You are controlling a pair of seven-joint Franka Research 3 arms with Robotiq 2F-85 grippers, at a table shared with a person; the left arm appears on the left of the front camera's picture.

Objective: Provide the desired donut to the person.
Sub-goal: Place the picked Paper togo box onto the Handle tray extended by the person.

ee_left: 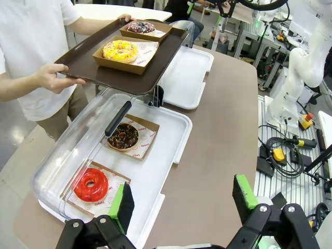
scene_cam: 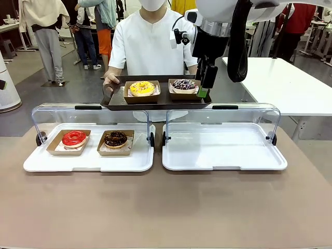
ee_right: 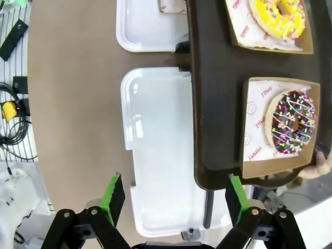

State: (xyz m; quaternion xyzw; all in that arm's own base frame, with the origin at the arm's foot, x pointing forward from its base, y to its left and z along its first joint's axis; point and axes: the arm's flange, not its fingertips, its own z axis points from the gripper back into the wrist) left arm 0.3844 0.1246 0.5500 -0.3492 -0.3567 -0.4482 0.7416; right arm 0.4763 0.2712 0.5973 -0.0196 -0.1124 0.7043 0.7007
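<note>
Two grippers stand with their fingers spread wide and nothing between them. The right gripper (ee_right: pixel 173 199) hangs above the near edge of the dark brown tray (scene_cam: pixel 116 101), which the person (scene_cam: pixel 150 44) holds level over the open display lids. On that tray sit two cardboard boxes: the yellow sprinkled donut (scene_cam: pixel 141 87) toward the person's hand (scene_cam: pixel 110 81), and the chocolate sprinkled donut (scene_cam: pixel 184 85) just beside the right gripper. The left gripper (ee_left: pixel 182 199) hovers over the table edge, well apart from the tray. Below the tray, the left white display tray (scene_cam: pixel 88 161) carries a red glazed donut (scene_cam: pixel 74 138) and a chocolate nut donut (scene_cam: pixel 115 138). Paper liners bear small printed words, too blurred to read surely. Both wrist views show cables and gear on the slatted metal bench top.
</note>
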